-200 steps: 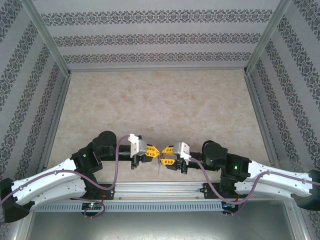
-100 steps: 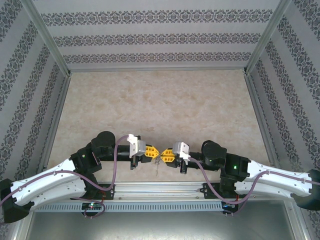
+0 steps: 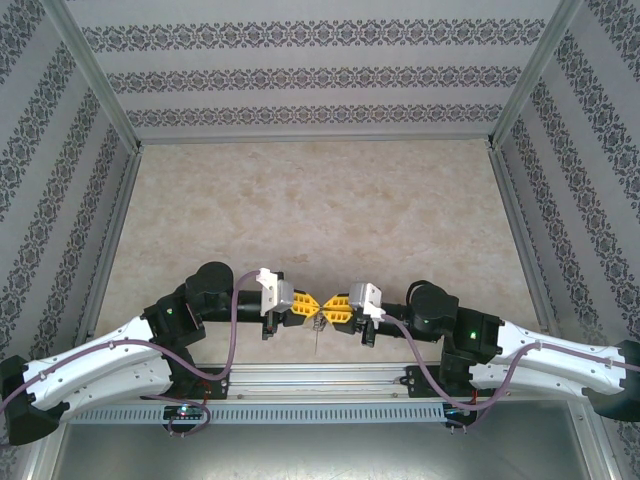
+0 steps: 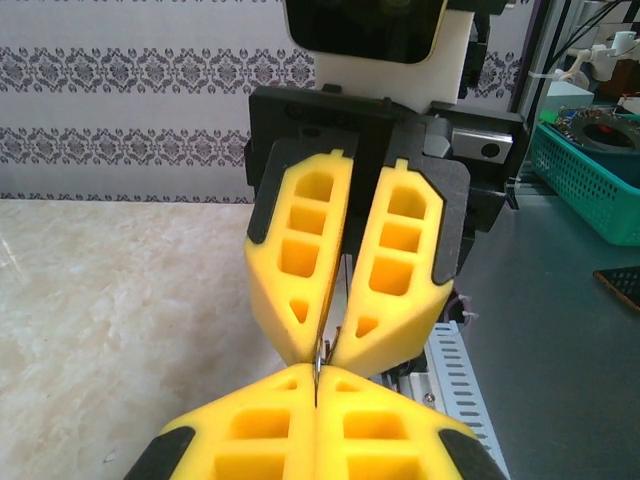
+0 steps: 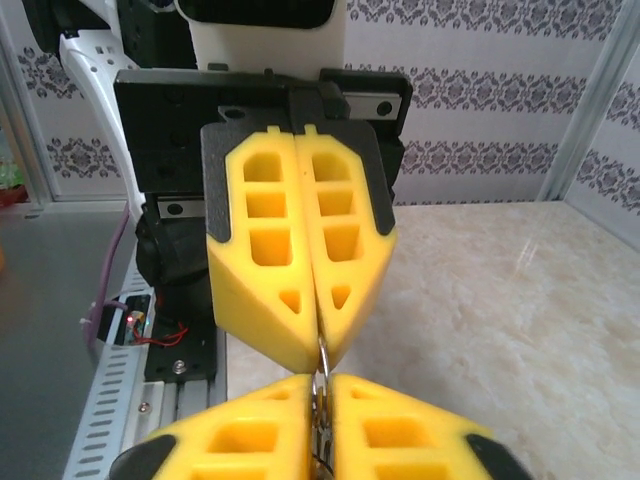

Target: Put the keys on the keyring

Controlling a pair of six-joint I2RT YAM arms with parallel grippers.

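1. Keyring: thin grey metal, seen edge-on. It is pinched where the two sets of fingertips meet. The rest trails as a fine line from the pinch toward the arm bases. I cannot tell whether its low end touches the table.
2. In the right wrist view, small metal links sit in the seam of that gripper's own fingers. They are too small to tell a key from the ring's own bits.
3. Left gripper: jaws together, clamped on the keyring. In the left wrist view a sliver of metal shows at the seam of its tips.
4. Right gripper: jaws closed on the same metal. Seen from the left wrist, its fingers meet at the tips and splay slightly toward their roots. A thin wire runs up the slot between them.
5. The two grippers stand nose to nose, tips just beside each other, with the pinch point between them.
6. Far side of the jaws: a broad stretch of marbled table runs to the patterned back wall.
7. Left and right of the jaws: table surface beyond each forearm. The side walls and their metal frame posts are well apart from the fingertips.
8. Near side of the jaws: the metal rail lies near. The slotted cable duct runs just in front of it, between the arm bases.
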